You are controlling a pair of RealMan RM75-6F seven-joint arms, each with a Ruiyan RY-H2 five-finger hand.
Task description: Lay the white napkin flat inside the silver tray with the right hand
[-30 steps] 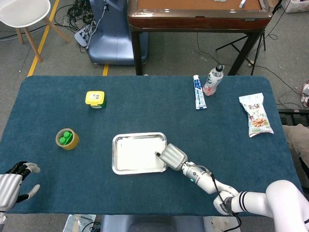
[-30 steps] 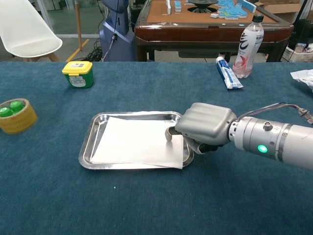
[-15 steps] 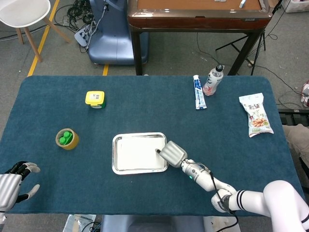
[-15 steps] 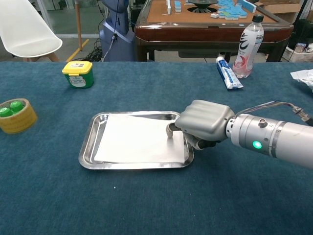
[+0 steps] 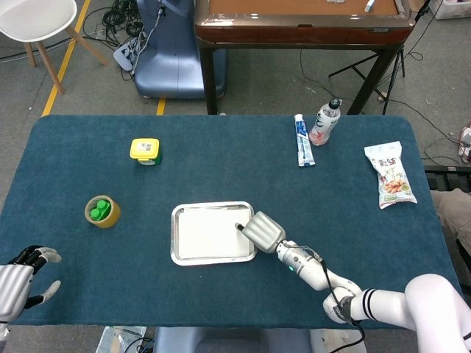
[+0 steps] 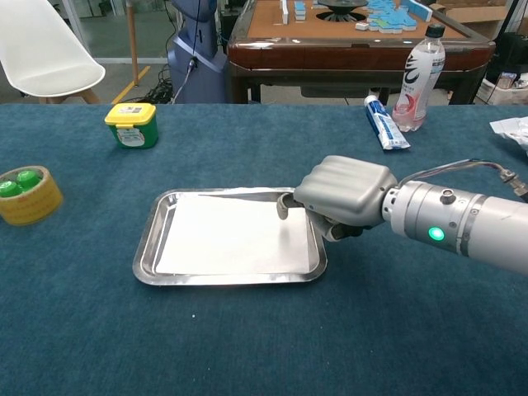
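**Napkin lies in the tray**

The white napkin (image 6: 231,239) lies flat inside the silver tray (image 6: 147,247). It covers almost all of the tray's floor, and its edges sit inside the rim. The tray rests near the middle of the blue desk (image 5: 221,162).

The right hand (image 6: 342,194) sits at the right end of the tray, over the rim. Its fingers are curled in. One fingertip (image 6: 283,206) points down at the far right corner of the napkin. I cannot tell if the hand is pinching the napkin or only touching it.

The left hand (image 5: 18,283) is far off at the near left edge of the desk. Its fingers are spread and it holds nothing.

Left of the tray sits a roll of tape (image 6: 29,195) with green caps inside it. Behind that is a small yellow and green tub (image 6: 131,124). At the far right stand a water bottle (image 6: 419,76) and a toothpaste tube (image 6: 386,121). A snack bag (image 5: 391,173) lies near the right edge.
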